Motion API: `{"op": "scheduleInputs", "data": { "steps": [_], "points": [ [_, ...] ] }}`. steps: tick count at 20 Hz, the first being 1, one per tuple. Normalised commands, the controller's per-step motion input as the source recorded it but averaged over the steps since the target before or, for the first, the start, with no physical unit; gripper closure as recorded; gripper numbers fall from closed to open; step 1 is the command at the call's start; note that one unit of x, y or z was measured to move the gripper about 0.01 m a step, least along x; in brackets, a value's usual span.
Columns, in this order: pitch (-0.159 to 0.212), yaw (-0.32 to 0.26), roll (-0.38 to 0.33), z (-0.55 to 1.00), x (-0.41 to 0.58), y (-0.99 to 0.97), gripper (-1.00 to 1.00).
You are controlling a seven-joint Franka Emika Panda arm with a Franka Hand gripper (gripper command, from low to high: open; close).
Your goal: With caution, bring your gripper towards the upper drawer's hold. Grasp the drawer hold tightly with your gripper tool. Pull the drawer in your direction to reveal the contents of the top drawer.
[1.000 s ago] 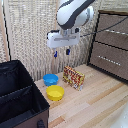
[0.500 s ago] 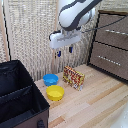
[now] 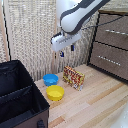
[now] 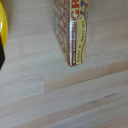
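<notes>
Claw (image 3: 66,51) hangs in air above box (image 3: 74,77), holds nothing; fingers are wide open. Handle (image 3: 118,32) on top drawer (image 3: 116,30) of dresser sits well apart, toward exterior view's right. Approach step, I judge: swing across slowly, turn fingers to face drawer front, keep them wide open, straddle bar squarely before closing. Keep clear of box, bowls on table (image 3: 95,105).

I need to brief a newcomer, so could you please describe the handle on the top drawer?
Find the brown dresser at the exterior view's right edge. Its topmost front, the upper drawer, carries the drawer hold, a thin silver bar lying above the similar bar one drawer lower.
</notes>
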Motion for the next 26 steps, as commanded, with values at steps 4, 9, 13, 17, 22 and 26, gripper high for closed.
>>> {"op": "scheduleInputs", "data": {
  "steps": [4, 9, 13, 17, 22, 26],
  "points": [
    [0.0, 0.125, -0.336, 0.21, 0.209, 0.04, -1.0],
    [0.0, 0.124, -0.322, 0.26, 0.23, 0.06, -1.0],
    [0.0, 0.124, -0.29, 0.38, 0.259, 0.1, -1.0],
    [0.002, 0.121, -0.286, 0.4, 0.244, 0.12, -1.0],
    [0.028, 0.025, -0.311, 0.41, 0.057, 0.33, -1.0],
    [0.063, -0.068, -0.331, 0.3, -0.146, 0.04, -1.0]
  ]
}}
